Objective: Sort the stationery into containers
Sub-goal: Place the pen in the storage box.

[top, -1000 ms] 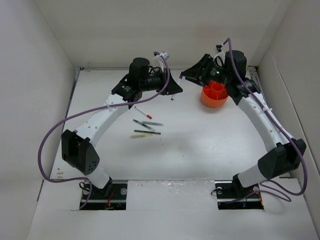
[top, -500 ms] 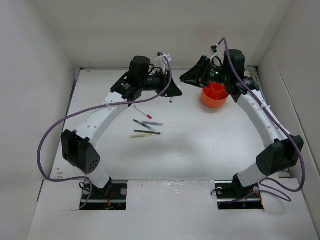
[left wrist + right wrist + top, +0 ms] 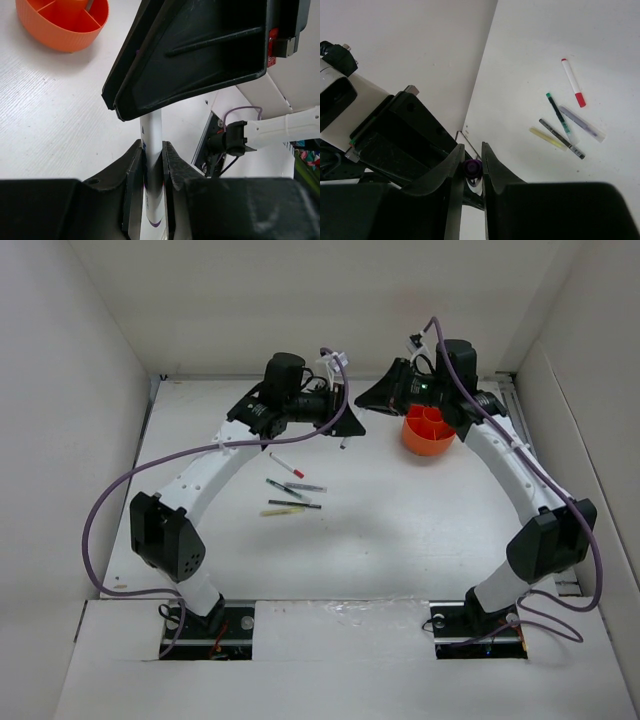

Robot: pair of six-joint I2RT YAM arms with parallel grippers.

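My left gripper [image 3: 352, 423] is shut on a white pen with a purple end [image 3: 152, 160] and holds it above the table at the back. My right gripper [image 3: 366, 398] meets it tip to tip. In the right wrist view its fingers close on the pen's purple end [image 3: 472, 168]. The pen's lower tip hangs below the left gripper [image 3: 344, 440]. The orange organiser cup [image 3: 429, 430] stands just right of both grippers and also shows in the left wrist view [image 3: 62, 22]. No scissors are in view.
Several pens lie left of centre: a white one with a red tip [image 3: 287, 465], a dark one [image 3: 295, 503], a grey one [image 3: 303, 487] and a pale yellow stick [image 3: 282, 511]. White walls enclose the table on three sides.
My right gripper has closed beside the left gripper and now has its fingers round the pen's purple end. The left gripper shifted slightly towards the front of the table, still holding the pen.
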